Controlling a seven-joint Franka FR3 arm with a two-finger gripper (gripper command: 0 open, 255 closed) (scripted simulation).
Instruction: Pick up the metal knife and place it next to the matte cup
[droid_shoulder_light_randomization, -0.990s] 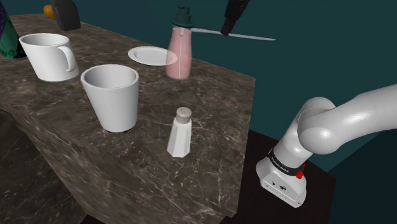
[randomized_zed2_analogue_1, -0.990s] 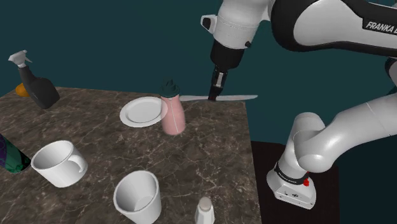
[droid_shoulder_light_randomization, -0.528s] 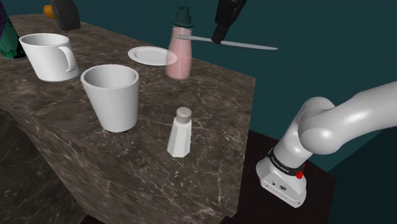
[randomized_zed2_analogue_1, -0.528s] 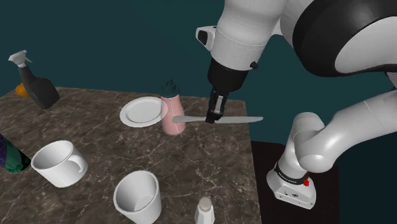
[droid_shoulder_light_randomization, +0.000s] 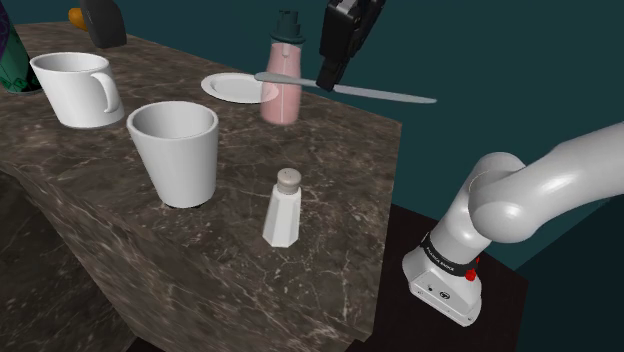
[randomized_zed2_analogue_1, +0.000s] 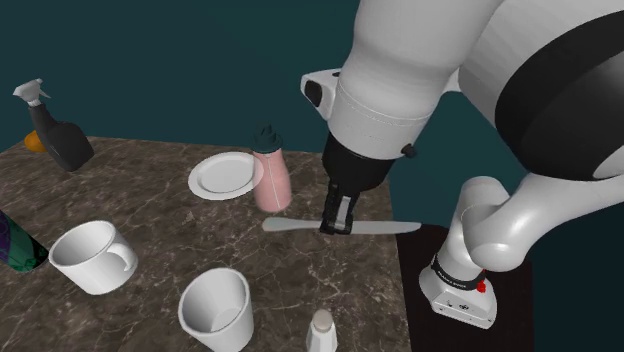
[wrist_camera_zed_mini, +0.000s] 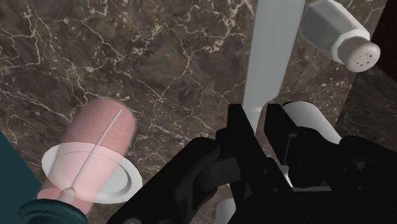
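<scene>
- Shoulder view: the gripper, at the top centre of the frame, has its fingers closed tight on the knife, which hangs level in the air over the counter.
- One end of the knife overlaps the pink bottle; the other juts right, past the counter edge.
- The cup stands at centre left, well apart from the knife.
- Wrist view: the fingers clasp the knife's narrow neck, and the shaker lies beside the blade.
</scene>
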